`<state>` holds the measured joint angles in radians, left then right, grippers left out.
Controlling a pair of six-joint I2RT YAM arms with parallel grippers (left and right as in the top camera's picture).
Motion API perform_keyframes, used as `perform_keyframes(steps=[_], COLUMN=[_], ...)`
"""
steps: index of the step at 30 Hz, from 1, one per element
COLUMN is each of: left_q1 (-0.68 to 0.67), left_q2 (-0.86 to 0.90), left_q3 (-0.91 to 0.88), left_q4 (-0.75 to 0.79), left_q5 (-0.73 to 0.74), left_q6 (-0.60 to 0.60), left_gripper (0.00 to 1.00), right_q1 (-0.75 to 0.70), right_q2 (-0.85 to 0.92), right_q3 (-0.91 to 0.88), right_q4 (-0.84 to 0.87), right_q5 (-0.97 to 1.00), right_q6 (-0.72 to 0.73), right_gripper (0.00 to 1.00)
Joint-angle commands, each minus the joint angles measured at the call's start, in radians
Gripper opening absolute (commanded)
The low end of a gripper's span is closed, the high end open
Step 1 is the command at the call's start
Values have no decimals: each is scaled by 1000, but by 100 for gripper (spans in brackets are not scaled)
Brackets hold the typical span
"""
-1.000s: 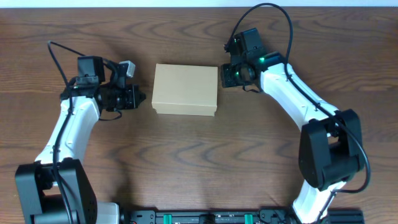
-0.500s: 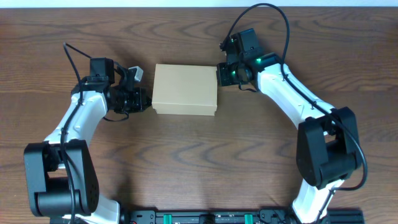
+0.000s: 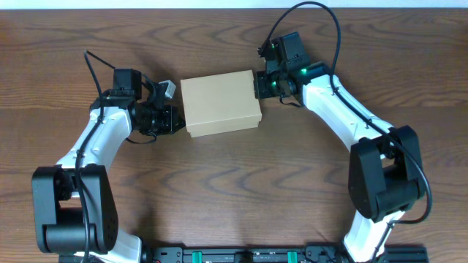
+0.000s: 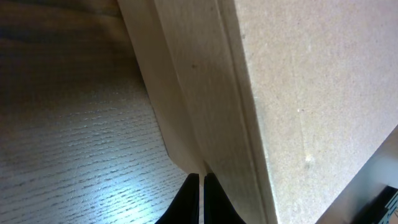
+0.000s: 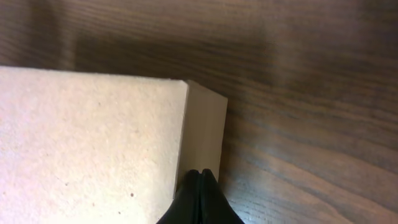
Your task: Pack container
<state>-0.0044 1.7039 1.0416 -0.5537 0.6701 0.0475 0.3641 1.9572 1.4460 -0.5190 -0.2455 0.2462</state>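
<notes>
The container is a small tan cardboard box (image 3: 220, 102), lid closed, lying slightly turned on the wooden table. My left gripper (image 3: 176, 121) is shut, its fingertips (image 4: 201, 180) pressed against the box's left side (image 4: 205, 112). My right gripper (image 3: 257, 85) is shut, its tips (image 5: 201, 177) touching the box's right end wall (image 5: 204, 130) near the far corner. No loose items show in any view.
Dark wooden table (image 3: 234, 183) all round the box. Black base rail (image 3: 248, 254) along the near edge. Arm cables loop above both wrists.
My left gripper has pushed in against the box's left side. The box has turned counter-clockwise, its near left corner shifted right. The right gripper now presses against the box's right end.
</notes>
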Motion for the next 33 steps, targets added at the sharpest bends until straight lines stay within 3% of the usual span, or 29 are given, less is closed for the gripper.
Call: perform_keyframes(steps=[1,5,13,20,28,33], left_q1=[12,37,58,58,58,58], left_q2=[-3,-36,-153,-295,-491,-635], left_q3=[1,3,10,10,10,11], left_q4=[-12,-23,-17,-19,-47,-125], left_q5=[-14,-51,-96,-105,-106,-105], left_q6=[-10,-10,-3,-3,-3,-3], left_gripper=[6,6,6,6,6,6], right_q1=[5,3,45,111,109,99], right_q2=[-10,-67,-101,-100,-113,-223], right_q3=[2,2,0,-1,4,27], right_q4=[-23,-77,-246,-294,-352,-380], right_q5=[9,89,26,44,205,288], right_q6=[11,10,8,8,23,19], right_gripper=[1,1,1,1,1,1])
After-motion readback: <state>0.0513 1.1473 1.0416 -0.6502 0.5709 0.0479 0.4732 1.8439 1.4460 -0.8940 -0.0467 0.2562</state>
